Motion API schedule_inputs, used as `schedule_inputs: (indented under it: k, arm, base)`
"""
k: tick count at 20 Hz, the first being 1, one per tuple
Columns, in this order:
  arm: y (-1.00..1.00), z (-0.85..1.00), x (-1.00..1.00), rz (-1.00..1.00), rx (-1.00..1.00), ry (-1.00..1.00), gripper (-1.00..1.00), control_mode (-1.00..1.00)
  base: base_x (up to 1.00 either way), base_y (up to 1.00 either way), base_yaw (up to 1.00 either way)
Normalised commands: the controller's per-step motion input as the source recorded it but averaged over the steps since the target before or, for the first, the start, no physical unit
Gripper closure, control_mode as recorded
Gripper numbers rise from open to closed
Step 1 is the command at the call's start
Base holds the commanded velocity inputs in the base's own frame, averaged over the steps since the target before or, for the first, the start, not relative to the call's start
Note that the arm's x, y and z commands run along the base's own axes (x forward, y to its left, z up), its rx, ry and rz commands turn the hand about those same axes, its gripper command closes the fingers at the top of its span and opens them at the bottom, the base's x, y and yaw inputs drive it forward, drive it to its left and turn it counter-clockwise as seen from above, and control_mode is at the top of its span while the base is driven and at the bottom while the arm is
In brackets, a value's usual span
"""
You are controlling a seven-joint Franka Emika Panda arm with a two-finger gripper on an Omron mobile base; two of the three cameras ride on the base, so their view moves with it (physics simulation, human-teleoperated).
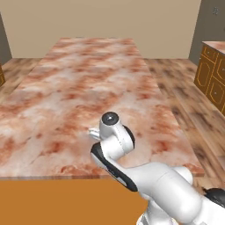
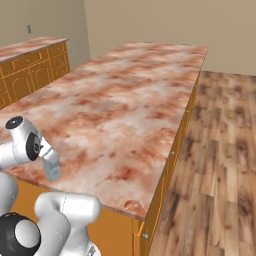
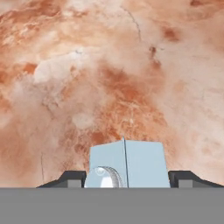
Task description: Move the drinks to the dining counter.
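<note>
carton (image 3: 127, 164): sitting between the fingers (image 3: 70, 178), which are clamping its sides
counter (image 3: 131, 65): marble right below
tip: I'd be lowering it flat, then letting go

Rendered scene under even, diffuse light of moderate brightness, with no visible lamp or window; the marble tabletop (image 1: 88, 88) is uniformly lit, without glare or highlights; the wooden floor (image 2: 220, 150) beside it darkens slightly near the cabinet base, a soft shadow; both base views are mildly soft and low in resolution, with no evident bending at the edges; the hand view shows the marble veining blurred, and the pale carton (image 3: 127, 164) crisp-edged.
</note>
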Motion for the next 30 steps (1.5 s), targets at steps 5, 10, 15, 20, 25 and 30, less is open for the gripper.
schedule_inputs:
  k: [5,10,15,20,25,30]
  arm:
    - [0.00,-0.45,0.09,0.00,0.01,0.00,1.00,-1.00]
    - [-0.06,-0.38,-0.20,-0.02,0.03,-0.01,-1.00,-1.00]
    - [-0.41,-0.14,-0.13,-0.05,0.06,-0.09,-1.00,-1.00]
    - [-0.13,-0.05,0.00,-0.03,0.01,-0.15,-1.00,-1.00]
    - [-0.22,0.00,0.04,-0.04,0.03,-0.11,-1.00,-1.00]
    - [-0.26,0.39,0.00,-0.05,0.14,-0.27,-1.00,-1.00]
  base:
    - [0.00,0.00,0.00]
    - [0.00,0.00,0.00]
    - [0.00,0.00,0.00]
    - [0.00,0.00,0.00]
    - [0.00,0.00,0.00]
    - [0.00,0.00,0.00]
